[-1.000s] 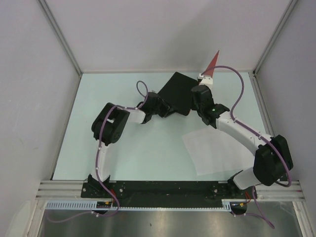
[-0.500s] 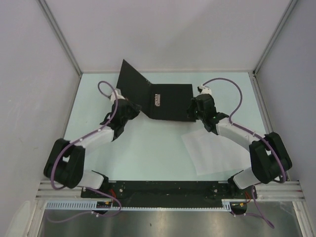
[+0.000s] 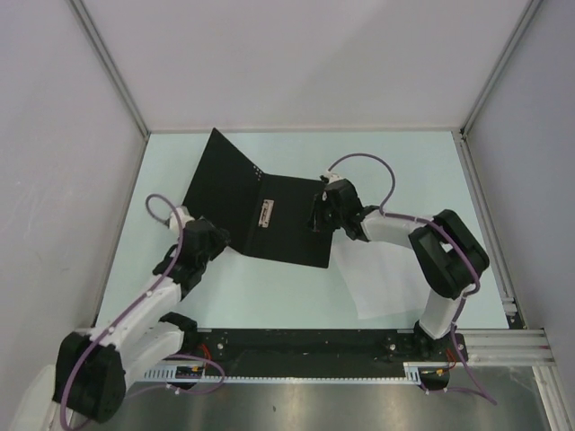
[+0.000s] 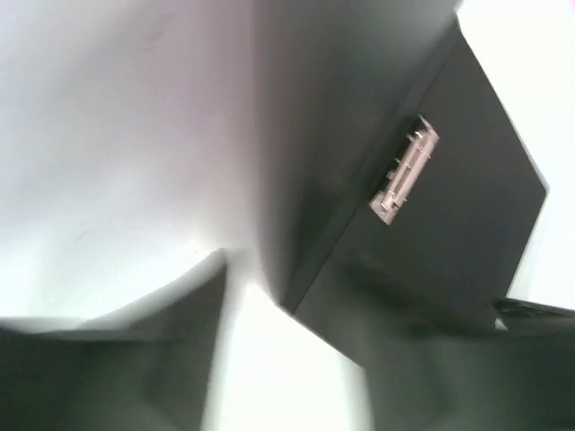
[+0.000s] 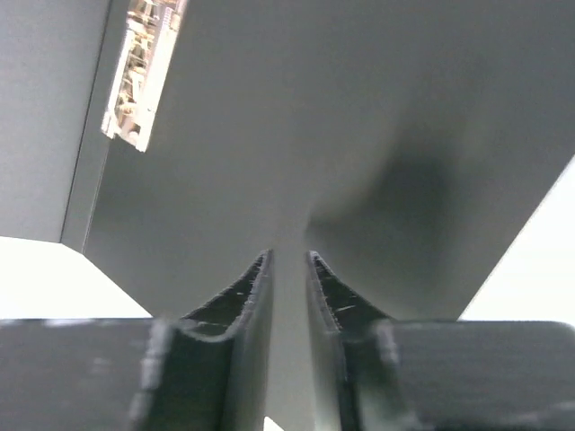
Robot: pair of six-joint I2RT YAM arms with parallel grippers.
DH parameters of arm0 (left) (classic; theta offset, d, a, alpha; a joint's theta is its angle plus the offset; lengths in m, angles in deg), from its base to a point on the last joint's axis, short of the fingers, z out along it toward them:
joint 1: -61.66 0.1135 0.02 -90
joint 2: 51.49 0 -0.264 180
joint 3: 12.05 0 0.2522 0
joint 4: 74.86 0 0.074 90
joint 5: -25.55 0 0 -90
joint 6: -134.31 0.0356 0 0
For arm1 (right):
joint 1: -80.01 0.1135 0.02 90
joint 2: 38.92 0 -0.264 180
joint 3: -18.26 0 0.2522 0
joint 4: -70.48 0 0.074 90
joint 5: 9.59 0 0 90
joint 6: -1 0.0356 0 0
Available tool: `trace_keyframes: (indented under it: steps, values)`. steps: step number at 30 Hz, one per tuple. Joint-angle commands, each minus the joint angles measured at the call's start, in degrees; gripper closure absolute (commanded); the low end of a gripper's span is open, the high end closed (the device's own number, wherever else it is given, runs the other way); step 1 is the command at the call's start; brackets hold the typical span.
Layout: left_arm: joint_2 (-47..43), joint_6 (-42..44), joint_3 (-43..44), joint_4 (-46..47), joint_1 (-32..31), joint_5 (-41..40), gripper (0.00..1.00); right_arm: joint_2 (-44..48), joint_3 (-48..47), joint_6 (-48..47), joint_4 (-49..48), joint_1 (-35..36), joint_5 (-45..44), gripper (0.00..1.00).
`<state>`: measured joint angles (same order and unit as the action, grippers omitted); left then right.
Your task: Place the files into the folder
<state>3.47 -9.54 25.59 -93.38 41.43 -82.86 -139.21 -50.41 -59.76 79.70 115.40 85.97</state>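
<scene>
Your folder [image 3: 292, 229] lies open on the counter [image 3: 404, 171], a little toward 10 o'clock from the middle, with its black inside facing up. Its right panel lies flat. Its left panel stands tilted up from the fold, leaning toward 10 o'clock. A small metal clip [image 3: 265, 212] sits on the flat panel just beside the fold; your left wrist view shows it too, though blurred.

Your right gripper [image 3: 317, 213] is at the folder's 3 o'clock edge. In the right wrist view its two fingers [image 5: 247, 301] stand nearly together, with the face of the flat panel behind them, so it is not clamped on the folder.

Your left gripper [image 3: 218, 241] is at the folder's 8 o'clock corner, near the lower end of the fold. The left wrist view is blurred, but the fingers show as dark shapes far apart, with nothing between them.

The files [image 3: 395, 283] lie flat and white at 4 o'clock from the folder, their near corner just beside the flat panel's lower right corner; whether they touch you cannot tell. Your right arm [image 3: 395, 229] passes over their far edge.
</scene>
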Motion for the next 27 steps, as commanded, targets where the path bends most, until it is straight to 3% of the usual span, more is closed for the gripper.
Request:
trace_keyframes:
  steps: [1, 2, 6, 8, 11, 14, 15, 20, 22, 25, 27]
  values:
    - [-9.77, -1.88, -0.68, -16.22, 2.30, -3.92, 0.20, -5.61, -6.95, -4.45, 0.75, -1.29, 8.40, 0.66]
    - [-12.92, -0.57, 0.02, -17.30, 2.30, -3.04, 0.13, -8.14, -8.00, -5.23, 1.02, -1.30, 11.46, 0.62]
    - [-18.56, 8.04, 4.07, -20.65, 2.30, 4.95, 0.12, -12.81, -15.55, -5.77, 3.04, -0.24, 14.30, 0.46]
    - [-19.10, 10.59, 4.86, -16.44, 2.30, 13.03, 0.15, -14.14, -17.50, -4.63, 1.90, 0.37, 16.13, 0.43]
    - [-14.11, 11.21, 7.67, -8.72, 2.30, 21.63, 0.12, -16.95, -20.58, -2.87, -0.30, 0.64, 17.38, 0.38]
    - [-1.30, 11.39, 15.03, -6.59, 2.39, 24.12, 0.08, -19.94, -25.58, -3.83, 2.77, 0.20, 15.54, 0.37]
    - [6.75, 12.44, 20.02, -4.67, 2.65, 24.91, 0.08, -20.64, -26.55, -4.53, 3.56, -0.06, 15.27, 0.37]
    - [33.32, 18.60, 39.45, -7.72, 4.22, 28.16, 0.12, -26.35, -33.66, -4.71, 6.12, -0.25, 15.61, 0.40]
    - [43.41, 18.69, 45.45, -5.45, 6.60, 34.93, 0.23, -30.29, -37.35, -4.01, 7.16, 0.28, 15.62, 0.45]
    - [50.92, 16.15, 47.57, -2.81, 8.36, 34.94, 0.41, -33.47, -43.86, -2.79, 8.93, 1.08, 15.18, 0.54]
    - [52.26, 15.88, 46.09, -0.89, 8.80, 33.63, 0.48, -35.14, -45.36, -1.82, 8.32, 1.08, 15.44, 0.61]
